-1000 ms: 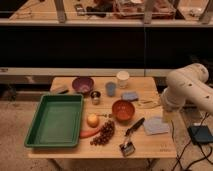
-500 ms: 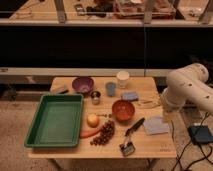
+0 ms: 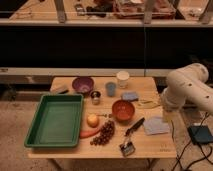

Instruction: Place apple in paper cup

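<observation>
The apple (image 3: 92, 120), small and pale yellow, lies on the wooden table (image 3: 150, 146) just right of the green tray, with a carrot and a grape bunch close in front of it. The paper cup (image 3: 122, 78) stands upright near the table's far edge, well behind the apple. My white arm bulks at the table's right side. Its gripper (image 3: 166, 116) hangs at the arm's low end by the right edge, far from both apple and cup, open and holding nothing.
Green tray (image 3: 55, 120) fills the left. Purple bowl (image 3: 82, 85), metal cup (image 3: 95, 96), blue-grey cup (image 3: 110, 88) and orange bowl (image 3: 123, 110) sit between apple and paper cup. Carrot (image 3: 87, 133), grapes (image 3: 103, 134), a black-handled tool (image 3: 131, 135) and a grey cloth (image 3: 156, 125) lie in front.
</observation>
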`<state>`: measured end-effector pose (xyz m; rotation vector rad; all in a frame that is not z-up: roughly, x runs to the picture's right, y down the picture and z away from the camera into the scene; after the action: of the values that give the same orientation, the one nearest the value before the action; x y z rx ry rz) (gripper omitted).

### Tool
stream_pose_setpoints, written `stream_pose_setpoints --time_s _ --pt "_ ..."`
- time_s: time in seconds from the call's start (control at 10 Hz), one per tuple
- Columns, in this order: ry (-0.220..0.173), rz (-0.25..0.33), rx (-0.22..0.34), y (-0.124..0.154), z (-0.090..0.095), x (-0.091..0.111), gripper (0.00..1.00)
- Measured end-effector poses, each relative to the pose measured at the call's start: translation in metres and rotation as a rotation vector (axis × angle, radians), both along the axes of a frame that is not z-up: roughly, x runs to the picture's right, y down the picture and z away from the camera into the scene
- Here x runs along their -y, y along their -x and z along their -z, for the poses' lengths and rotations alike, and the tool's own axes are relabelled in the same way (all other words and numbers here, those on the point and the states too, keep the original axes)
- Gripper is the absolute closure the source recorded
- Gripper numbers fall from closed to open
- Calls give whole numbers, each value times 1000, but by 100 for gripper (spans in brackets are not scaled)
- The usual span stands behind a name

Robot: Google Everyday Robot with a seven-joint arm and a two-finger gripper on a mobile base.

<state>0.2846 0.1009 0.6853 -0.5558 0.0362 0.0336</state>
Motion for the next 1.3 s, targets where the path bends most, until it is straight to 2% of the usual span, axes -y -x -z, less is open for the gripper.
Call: stream_pose_setpoints --time_s 0.2,0.3,0.4,0.5,0.7,0.8,0.9,1.0,1.1,1.3 --pt "-38 36 42 5 -8 25 35" --pt "-63 58 91 13 -16 45 35" --pt "-85 83 158 26 -24 67 35" --pt "-107 121 257 50 -34 91 35" --pt "-134 185 425 97 -41 118 35" --pt "-144 229 528 125 -42 126 35" --pt "-150 267 598 142 -41 128 35" --pt "-155 301 639 153 -39 125 35" --pt "-175 372 693 167 -33 115 35" --pt "-205 491 757 184 -19 89 35"
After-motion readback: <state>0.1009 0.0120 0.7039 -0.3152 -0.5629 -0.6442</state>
